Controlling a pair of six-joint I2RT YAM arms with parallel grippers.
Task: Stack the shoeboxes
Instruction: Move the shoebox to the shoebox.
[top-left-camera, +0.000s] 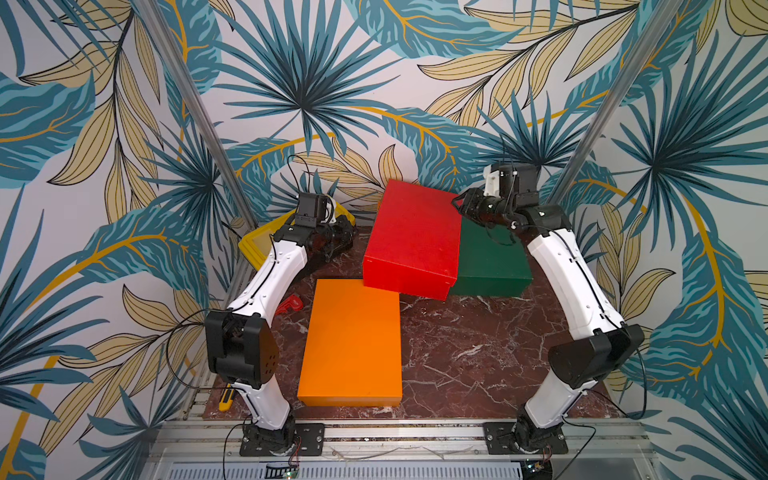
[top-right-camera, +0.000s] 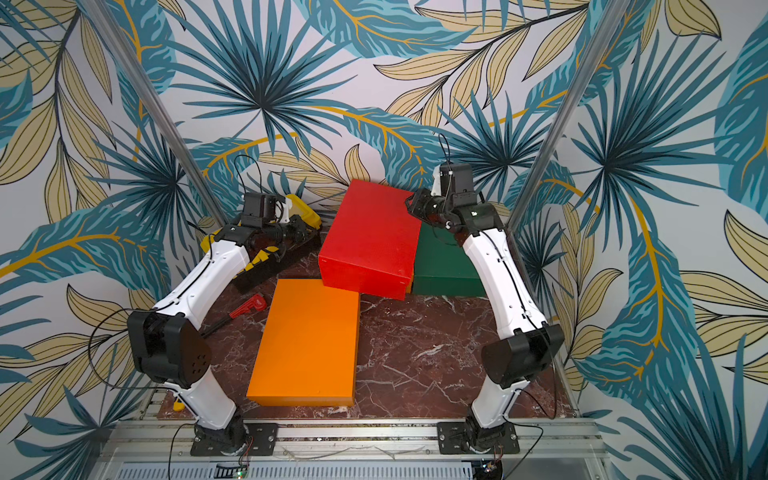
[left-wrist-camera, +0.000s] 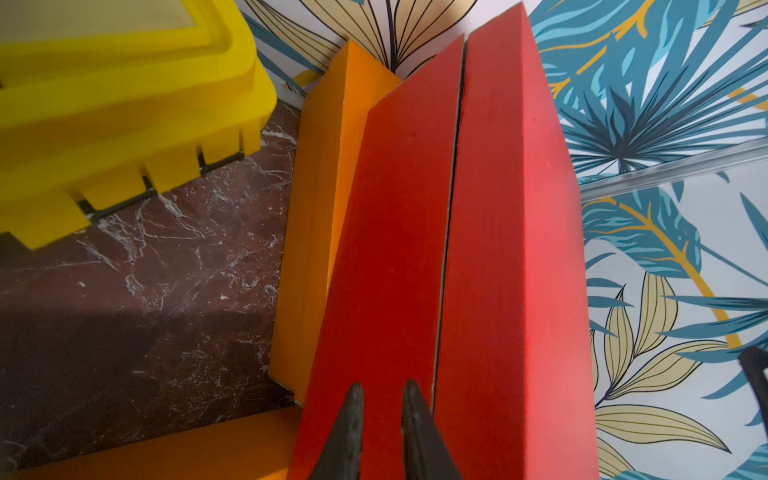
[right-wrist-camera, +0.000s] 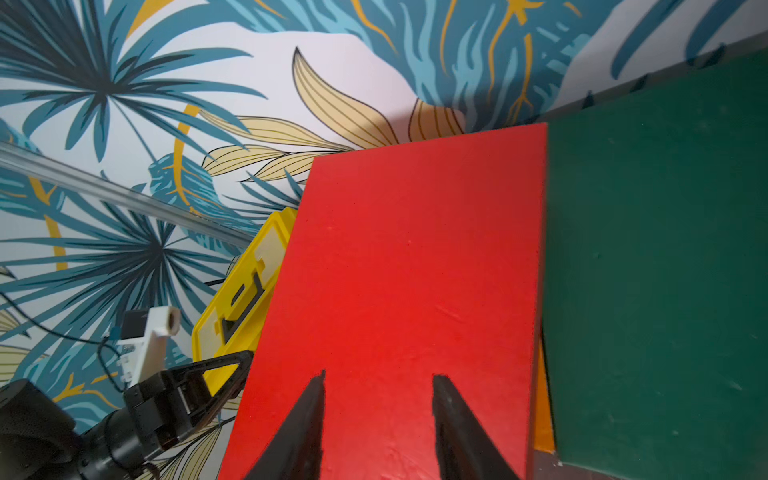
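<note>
Red shoebox (top-left-camera: 411, 237): far middle of bench (top-left-camera: 478, 353), up on a second orange shoebox (left-wrist-camera: 320, 208), twisted off square with it and overhanging. Placed but not yet squared, by the look of it.
Green shoebox (top-left-camera: 490, 266): on the bench just beside, to the right, lid lower than red's.
Front orange shoebox (top-left-camera: 351, 340): alone near the front edge, far corner close to red's front, nothing on it.
Left gripper (left-wrist-camera: 380, 388): jaws narrowly apart, nothing between, tips at red's side wall below the lid seam. Reads as a pushing pose, not a clamp.
Right gripper (right-wrist-camera: 378, 376): jaws apart over red's lid by its far right corner, holding nothing. Touching the lid or not, cannot tell. Likely bracing the opposite side, to turn the box rather than slide it.
Yellow toolbox (left-wrist-camera: 124, 104) behind the left arm, not involved.
Two of four stacked. Green and front orange still to go.
</note>
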